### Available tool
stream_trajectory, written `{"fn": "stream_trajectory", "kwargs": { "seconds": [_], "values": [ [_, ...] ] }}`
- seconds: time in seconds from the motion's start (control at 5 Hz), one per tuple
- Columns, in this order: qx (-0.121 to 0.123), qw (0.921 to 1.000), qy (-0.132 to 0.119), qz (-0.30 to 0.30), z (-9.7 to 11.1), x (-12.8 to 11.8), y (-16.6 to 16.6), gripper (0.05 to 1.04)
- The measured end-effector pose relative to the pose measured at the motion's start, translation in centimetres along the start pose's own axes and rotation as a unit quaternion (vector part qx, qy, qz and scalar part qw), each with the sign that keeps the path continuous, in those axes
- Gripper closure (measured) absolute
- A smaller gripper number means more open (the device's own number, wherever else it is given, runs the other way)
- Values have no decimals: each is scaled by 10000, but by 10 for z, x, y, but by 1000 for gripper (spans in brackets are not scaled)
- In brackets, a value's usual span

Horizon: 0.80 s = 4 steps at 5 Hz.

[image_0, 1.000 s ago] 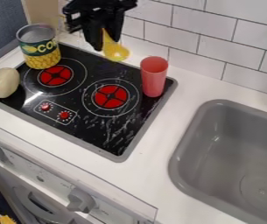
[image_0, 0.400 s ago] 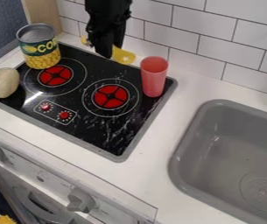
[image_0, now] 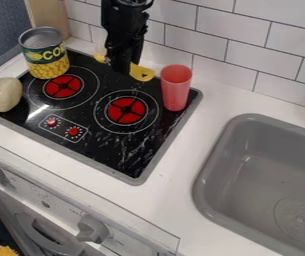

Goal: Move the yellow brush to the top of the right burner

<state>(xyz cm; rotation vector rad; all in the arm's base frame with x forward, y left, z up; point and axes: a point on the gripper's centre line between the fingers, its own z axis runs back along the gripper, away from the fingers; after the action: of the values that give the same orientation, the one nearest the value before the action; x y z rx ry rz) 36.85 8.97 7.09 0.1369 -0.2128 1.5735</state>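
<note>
1. On the stovetop's left edge, a pale egg-shaped thing.
2. Just behind, upright, a corn can.
3. Over the stovetop's back, the black gripper, closed on the yellow brush.
4. Nearer the camera, the right burner.
5. Beside it, upright, a red cup.
6. Farthest right, a gray sink.

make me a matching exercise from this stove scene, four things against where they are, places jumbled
Things
1. yellow brush
2. can
3. red cup
4. pale egg-shaped thing

Places
A. at the back left corner of the stove
B. in the gripper
C. at the front left corner of the stove
D. at the back right corner of the stove

Pairs: 1-B, 2-A, 3-D, 4-C
</note>
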Motion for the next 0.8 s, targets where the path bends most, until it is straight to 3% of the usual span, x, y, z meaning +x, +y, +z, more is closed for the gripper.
{"fn": "stream_trajectory", "kwargs": {
  "seconds": [0.2,0.6,0.8],
  "values": [
    [154,9999,1,-25,-16,-6,-1,749],
    [209,9996,-80,-161,-20,-11,-2,698],
    [215,9996,-51,-193,-20,-14,-2,388]
  ]
}}
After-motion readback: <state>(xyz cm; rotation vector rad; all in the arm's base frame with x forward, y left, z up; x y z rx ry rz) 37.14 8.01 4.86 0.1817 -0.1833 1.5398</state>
